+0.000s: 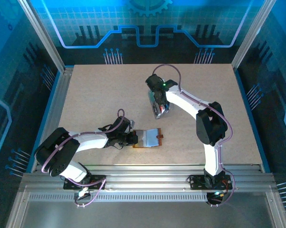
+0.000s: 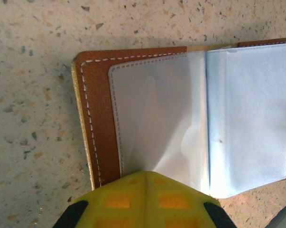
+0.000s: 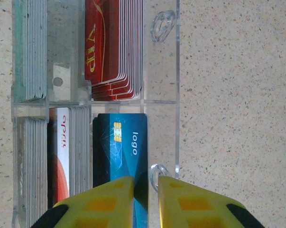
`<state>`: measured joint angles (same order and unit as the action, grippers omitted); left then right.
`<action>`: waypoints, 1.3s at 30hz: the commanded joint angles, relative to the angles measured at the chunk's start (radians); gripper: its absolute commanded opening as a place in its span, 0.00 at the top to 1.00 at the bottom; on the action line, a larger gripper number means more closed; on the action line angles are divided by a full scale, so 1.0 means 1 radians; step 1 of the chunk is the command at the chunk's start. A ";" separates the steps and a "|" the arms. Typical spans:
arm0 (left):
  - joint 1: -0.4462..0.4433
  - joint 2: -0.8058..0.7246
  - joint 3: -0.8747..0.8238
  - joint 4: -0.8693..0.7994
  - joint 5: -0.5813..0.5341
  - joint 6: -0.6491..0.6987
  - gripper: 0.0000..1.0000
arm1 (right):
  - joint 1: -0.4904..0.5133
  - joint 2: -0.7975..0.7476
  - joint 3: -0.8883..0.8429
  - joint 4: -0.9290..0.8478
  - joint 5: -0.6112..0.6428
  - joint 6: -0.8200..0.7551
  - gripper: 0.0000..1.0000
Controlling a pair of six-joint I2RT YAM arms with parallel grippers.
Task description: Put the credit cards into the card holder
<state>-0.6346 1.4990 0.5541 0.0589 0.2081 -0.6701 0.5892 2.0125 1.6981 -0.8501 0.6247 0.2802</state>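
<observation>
Left gripper (image 2: 143,176): jaws together at the card holder (image 2: 99,118); right gripper (image 3: 145,181): jaws slightly apart over a blue card (image 3: 115,147).

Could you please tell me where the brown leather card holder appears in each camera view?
Top external: the brown leather card holder lies open at lower centre, beside the left gripper.
Left wrist: the card holder spans centre and right, pale lining up, above the yellow fingers.
Shared landmark: the left gripper at its edge.
</observation>
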 commanded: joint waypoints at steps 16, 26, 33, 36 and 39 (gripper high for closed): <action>0.002 0.017 -0.032 -0.067 0.014 0.022 1.00 | 0.005 -0.031 0.057 -0.061 0.002 -0.024 0.96; 0.002 0.013 -0.034 -0.065 0.014 0.022 1.00 | 0.004 -0.060 0.069 -0.069 -0.072 -0.030 1.00; 0.001 0.010 -0.037 -0.063 0.016 0.022 1.00 | -0.001 -0.083 0.070 -0.070 -0.114 -0.032 1.00; 0.001 0.010 -0.039 -0.061 0.018 0.023 1.00 | -0.008 -0.090 0.066 -0.068 -0.150 -0.030 1.00; 0.001 0.006 -0.039 -0.062 0.021 0.022 1.00 | -0.009 -0.110 0.056 -0.063 -0.167 -0.026 1.00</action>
<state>-0.6346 1.4986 0.5529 0.0608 0.2111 -0.6701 0.5880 1.9511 1.7412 -0.8860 0.4950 0.2600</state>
